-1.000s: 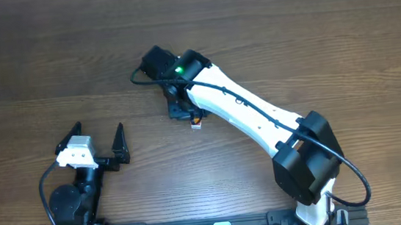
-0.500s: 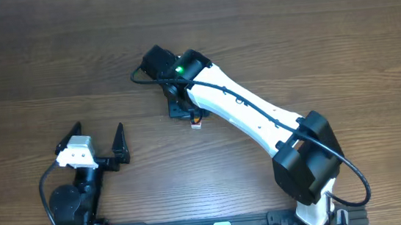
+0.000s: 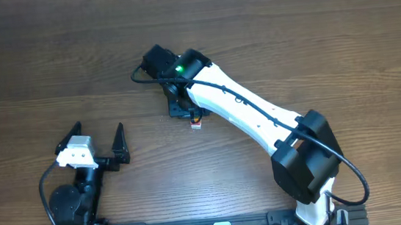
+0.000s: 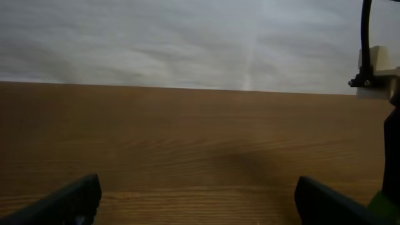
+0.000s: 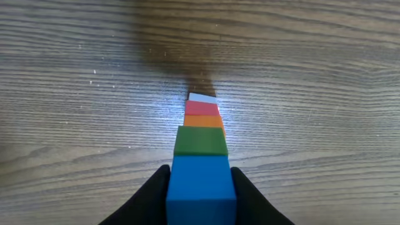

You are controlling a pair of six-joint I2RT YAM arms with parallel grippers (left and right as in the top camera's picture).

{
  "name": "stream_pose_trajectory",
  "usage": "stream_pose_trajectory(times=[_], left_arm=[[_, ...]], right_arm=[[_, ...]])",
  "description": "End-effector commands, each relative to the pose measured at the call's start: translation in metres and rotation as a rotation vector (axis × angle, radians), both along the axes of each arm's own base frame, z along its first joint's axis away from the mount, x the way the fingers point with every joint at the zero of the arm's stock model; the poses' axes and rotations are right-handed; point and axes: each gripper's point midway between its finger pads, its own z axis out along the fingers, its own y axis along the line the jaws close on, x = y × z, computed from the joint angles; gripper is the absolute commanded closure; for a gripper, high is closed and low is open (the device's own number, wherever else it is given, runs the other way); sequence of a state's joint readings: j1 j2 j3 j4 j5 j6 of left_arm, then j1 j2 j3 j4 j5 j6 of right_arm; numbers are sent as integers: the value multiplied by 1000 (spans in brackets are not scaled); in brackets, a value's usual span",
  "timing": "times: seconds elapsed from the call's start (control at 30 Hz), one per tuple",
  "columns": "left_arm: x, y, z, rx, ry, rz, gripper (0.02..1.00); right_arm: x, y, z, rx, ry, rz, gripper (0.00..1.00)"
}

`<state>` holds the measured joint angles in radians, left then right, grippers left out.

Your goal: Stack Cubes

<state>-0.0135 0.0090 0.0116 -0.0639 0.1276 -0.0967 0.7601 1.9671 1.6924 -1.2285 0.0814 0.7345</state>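
Five smooth, square-edged cubes stand in a single stack on the wood-grain bench (image 3: pixel 326 41): a white cube (image 5: pixel 202 98) at the base, then a red cube (image 5: pixel 202 108), an orange cube (image 5: pixel 203 121), a green cube (image 5: pixel 200 141) and a blue cube (image 5: pixel 201 187) on top. The right arm's two black fingers (image 5: pixel 153 197) are opening on opposite sides of the blue cube, releasing it. The left arm's two dark, tapered fingers (image 3: pixel 120 139) are spread wide and hold nothing, well apart from the stack.

Matt wood-grain table (image 5: pixel 75 94), smooth matt cubes (image 5: pixel 201 142)
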Motion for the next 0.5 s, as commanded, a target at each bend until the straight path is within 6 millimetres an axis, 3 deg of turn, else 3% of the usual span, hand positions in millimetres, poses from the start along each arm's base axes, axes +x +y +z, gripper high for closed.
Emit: stream_pose_trajectory(times=[0.03, 0.43, 0.5], left_arm=[[0, 0, -1, 14, -2, -2, 18], [0, 0, -1, 14, -2, -2, 18], [0, 0, -1, 14, -2, -2, 20]], right_arm=[[8, 2, 2, 6, -14, -16, 652], [18, -4, 3, 1, -38, 6, 60], [25, -11, 6, 5, -46, 11, 9]])
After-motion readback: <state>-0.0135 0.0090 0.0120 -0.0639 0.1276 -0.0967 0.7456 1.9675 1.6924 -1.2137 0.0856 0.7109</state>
